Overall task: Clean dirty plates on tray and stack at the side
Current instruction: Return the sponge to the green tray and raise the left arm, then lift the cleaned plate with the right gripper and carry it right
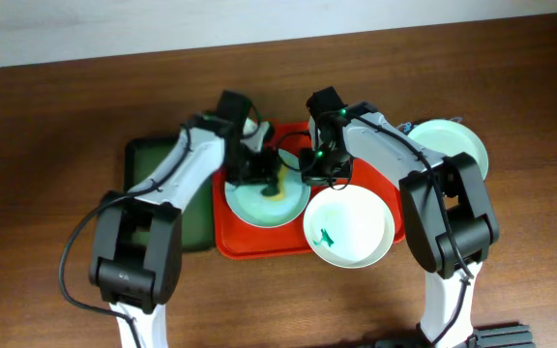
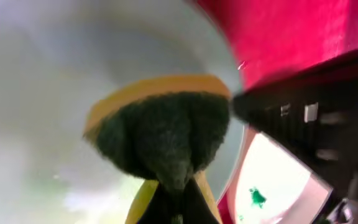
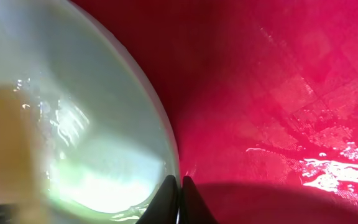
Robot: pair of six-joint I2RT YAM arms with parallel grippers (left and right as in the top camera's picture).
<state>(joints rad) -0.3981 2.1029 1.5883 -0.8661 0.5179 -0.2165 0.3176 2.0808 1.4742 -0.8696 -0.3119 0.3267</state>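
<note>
The job looks about midway. One side plate (image 1: 457,145) sits on the table off the tray's right edge, toward the table's far right corner. It looks clean from above, so it probably starts the stack, though the right arm hides part of it.

The wet plate (image 1: 249,205) lies in the left half of the tray (image 1: 259,249) and is no longer being scrubbed. The left gripper (image 2: 176,208) has its jaws clamped on a sponge (image 2: 160,130), lifted clear of the plate's bowl. The right gripper (image 3: 179,200) has its jaws drawn narrow and appears to pinch this plate's right rim to steady it.

The smeared plate (image 1: 356,232) overhangs the tray's front right corner, toward the table's near edge. A teal smear (image 1: 327,235) shows inside it, so it has not been cleaned. What is left: move the wet plate over, wash the smeared one, then stack all three.

A green tray (image 1: 143,159) lies left of the red one, under the left arm. Both grippers crowd one plate, and the right arm crosses between the smeared plate and the side plate, so carrying anything rightward means clearing that arm first.
</note>
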